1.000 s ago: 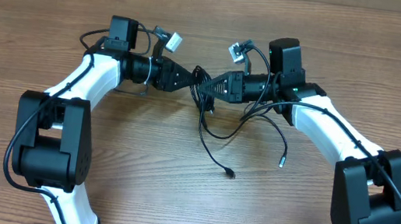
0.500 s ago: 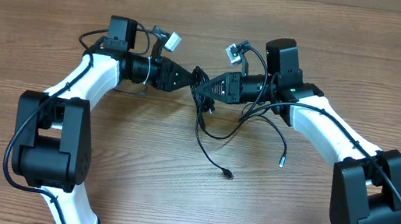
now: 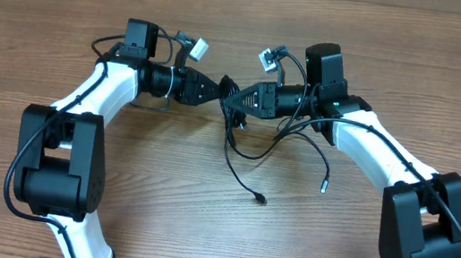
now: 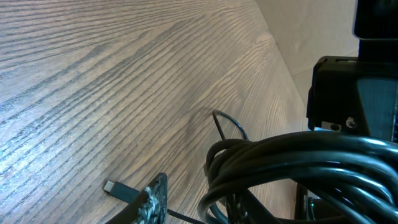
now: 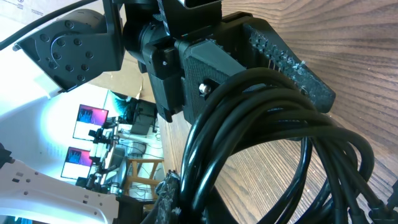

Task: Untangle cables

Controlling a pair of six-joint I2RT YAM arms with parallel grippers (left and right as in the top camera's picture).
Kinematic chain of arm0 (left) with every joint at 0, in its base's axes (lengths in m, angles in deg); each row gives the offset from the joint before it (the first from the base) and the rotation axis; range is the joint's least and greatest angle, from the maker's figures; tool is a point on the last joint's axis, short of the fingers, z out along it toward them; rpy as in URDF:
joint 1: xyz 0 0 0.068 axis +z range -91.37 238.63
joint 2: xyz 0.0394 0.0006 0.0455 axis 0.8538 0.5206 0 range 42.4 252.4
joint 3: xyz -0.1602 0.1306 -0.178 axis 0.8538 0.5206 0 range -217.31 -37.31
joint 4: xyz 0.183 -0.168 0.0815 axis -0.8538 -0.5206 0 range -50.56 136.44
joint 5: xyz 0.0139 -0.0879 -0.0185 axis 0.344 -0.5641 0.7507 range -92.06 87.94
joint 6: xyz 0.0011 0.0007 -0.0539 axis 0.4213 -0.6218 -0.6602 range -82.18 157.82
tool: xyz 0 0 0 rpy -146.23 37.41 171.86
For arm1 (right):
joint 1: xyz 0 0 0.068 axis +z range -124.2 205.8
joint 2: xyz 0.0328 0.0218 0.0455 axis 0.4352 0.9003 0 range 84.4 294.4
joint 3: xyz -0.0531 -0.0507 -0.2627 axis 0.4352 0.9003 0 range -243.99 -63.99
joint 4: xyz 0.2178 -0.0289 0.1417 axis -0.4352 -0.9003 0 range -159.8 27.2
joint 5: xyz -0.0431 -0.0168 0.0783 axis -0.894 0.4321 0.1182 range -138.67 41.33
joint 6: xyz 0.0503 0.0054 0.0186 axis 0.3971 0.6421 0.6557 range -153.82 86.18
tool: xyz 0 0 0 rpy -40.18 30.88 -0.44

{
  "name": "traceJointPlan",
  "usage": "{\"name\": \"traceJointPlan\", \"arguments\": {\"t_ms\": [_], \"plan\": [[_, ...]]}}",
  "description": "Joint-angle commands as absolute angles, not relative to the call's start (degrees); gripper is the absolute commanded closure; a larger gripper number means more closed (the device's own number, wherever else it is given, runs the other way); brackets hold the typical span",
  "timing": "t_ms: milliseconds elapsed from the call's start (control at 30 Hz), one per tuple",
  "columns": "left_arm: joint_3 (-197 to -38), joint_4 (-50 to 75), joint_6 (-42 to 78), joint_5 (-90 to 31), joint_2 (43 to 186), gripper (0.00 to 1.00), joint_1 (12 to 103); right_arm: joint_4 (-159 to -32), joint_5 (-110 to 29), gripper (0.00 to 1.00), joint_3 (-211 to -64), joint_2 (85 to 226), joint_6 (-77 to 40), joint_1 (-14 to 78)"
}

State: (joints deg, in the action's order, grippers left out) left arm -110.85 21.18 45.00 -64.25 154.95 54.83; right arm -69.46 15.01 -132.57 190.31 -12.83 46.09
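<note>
The right hand [image 3: 241,100] was pressed together on the cables [image 3: 232,109], pinching the bunched part of the tangle at its tips; its wrist view showed several thick black loops crowded right against its fingers. The left hand [image 3: 216,92] faced it tip to tip and touched the same bunch from the other side. One ridged finger of the left hand lay along the loops in the right wrist view. That hand stood partly open. The bunch therefore sat directly between the two hands, equally close to each, but only the right hand clearly had it. The hands met on a line running roughly parallel to the far edge of the table [image 3: 47,22], about midway along it and nearer that edge than the near one. The cables' long axis crossed that line. From the bunch the loose cords dropped toward the near edge and fanned out on the wood. One ended in a plug [image 3: 263,201] well short of the near edge, and another curved toward the right side to the other plug [image 3: 324,186]. Judging from this, the coming move depended on the left hand getting its own hold on a loop, so the hands could draw apart along their shared line.
</note>
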Motion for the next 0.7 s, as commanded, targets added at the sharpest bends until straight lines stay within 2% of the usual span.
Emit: {"name": "traceJointPlan", "arguments": {"t_ms": [0,133,667], "plan": [[-110.9,21.2,44.8,-63.1,155.5,0.68,54.0,-68.8,18.0,0.96,-133.7,188.5,-12.8,46.8],[-110.9,21.2,44.8,-62.9,155.5,0.64,54.0,-68.8,18.0,0.96,-133.7,188.5,-12.8,46.8],[-110.9,21.4,43.5,-58.7,155.5,0.65,50.8,-68.9,18.1,0.96,-133.7,188.5,-12.8,46.8]]}}
